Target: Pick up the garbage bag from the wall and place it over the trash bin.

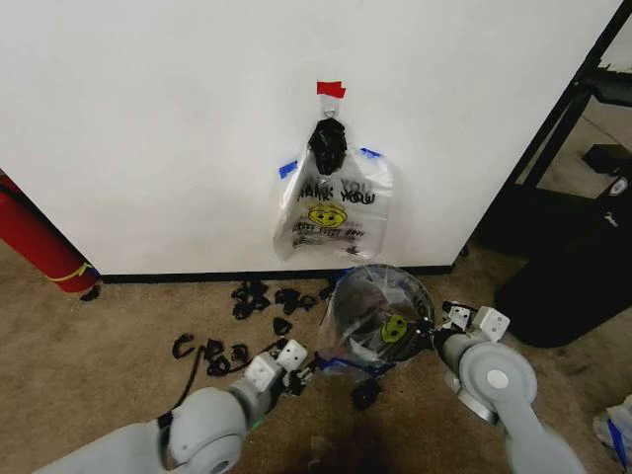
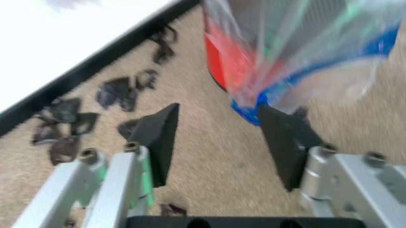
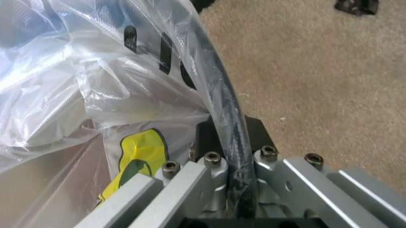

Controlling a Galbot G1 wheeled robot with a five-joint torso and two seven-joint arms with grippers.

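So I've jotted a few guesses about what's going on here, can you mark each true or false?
1. A see-through bag with a yellow smiley is draped over the bin. True.
2. The right tool is wide open and away from the bin. False: it is clamped on the bin's dark rim, with the bag's plastic against it.
3. The left tool is squeezing the bag shut. False: its fingers are spread apart with bare carpet between them, and the bag's blue trim is just ahead.
4. A bunch of bags hangs on the wall under a piece of red tape. True.
5. The carpet by the wall is bare. False: small black clips lie scattered there.
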